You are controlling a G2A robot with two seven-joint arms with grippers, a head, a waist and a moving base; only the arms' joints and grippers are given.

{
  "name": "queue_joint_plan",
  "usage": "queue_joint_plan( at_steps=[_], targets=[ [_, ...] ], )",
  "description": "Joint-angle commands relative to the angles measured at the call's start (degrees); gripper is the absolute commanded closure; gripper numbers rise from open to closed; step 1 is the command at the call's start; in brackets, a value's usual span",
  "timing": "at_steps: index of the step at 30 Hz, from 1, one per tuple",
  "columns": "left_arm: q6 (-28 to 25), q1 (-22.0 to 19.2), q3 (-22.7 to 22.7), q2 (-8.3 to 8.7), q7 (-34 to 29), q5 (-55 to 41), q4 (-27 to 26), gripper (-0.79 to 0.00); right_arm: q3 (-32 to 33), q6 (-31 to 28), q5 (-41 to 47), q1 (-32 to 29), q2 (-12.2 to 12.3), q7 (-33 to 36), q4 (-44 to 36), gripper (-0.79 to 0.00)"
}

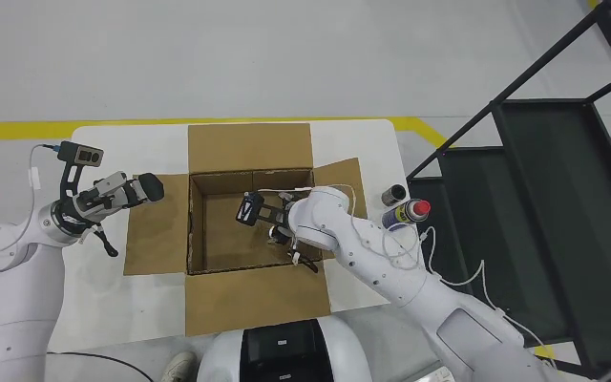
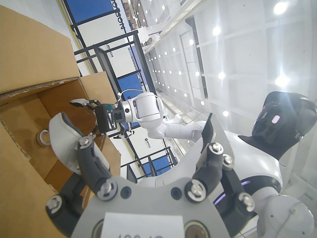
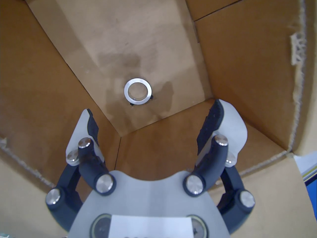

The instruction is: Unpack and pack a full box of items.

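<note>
**Unpack nearly done: 1 item left in box**

Box (image 1: 250,145) sits open mid-table (image 1: 115,143), flaps spread. A grey can (image 1: 392,195) and a red-cap can (image 1: 410,211) stand on the table just beside the flap on the robot's right, so the unpack looks mostly done. One item is left inside: a silver ring (image 3: 137,91), alone on the box floor, roughly central, apart from all walls. Left to do, by my read: lift the ring out, so nearly done.

Ring lies flat, opening facing up, axis vertical. It's round from above, so no long axis to line up w/; any grip angle across it should do. Can't tell its exact height.

R gripper (image 3: 152,112) hangs inside the box above the ring, jaws spread wide, nothing held. L gripper (image 1: 153,186) sits outside over the left flap, fingers apart too, empty.
</note>
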Motion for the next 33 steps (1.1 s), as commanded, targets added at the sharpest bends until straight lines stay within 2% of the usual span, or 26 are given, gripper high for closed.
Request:
queue_joint_plan(
  at_steps=[1,6,12,16,20,21,33],
  targets=[
    [0.0,0.0,0.0,0.0,0.0,0.0,0.0,-0.785,-1.09,-0.03,0.2,0.78,-0.5,-1.63,2.93,-0.785],
    [0.0,0.0,0.0,0.0,0.0,0.0,0.0,-0.785,-3.41,0.64,0.3,2.61,-1.77,-4.1,7.97,-0.785],
    [0.0,0.0,0.0,0.0,0.0,0.0,0.0,-0.785,-5.11,2.4,-0.31,4.75,-3.07,-3.67,12.27,-0.785],
    [0.0,0.0,0.0,0.0,0.0,0.0,0.0,-0.785,-5.77,2.9,0.18,5.74,-3.84,-3.9,14.65,-0.573],
    [0.0,0.0,0.0,0.0,0.0,0.0,0.0,-0.785,-6.36,3.78,0.23,6.54,-4.56,-3.98,17.04,-0.483],
    [0.0,0.0,0.0,0.0,0.0,0.0,0.0,-0.785,-6.6,4.23,-0.02,6.74,-4.75,-3.73,17.63,-0.431],
    [0.0,0.0,0.0,0.0,0.0,0.0,0.0,-0.785,-7.92,3.84,1.33,8.94,-6.88,-4.88,24.46,-0.354]
  ],
)
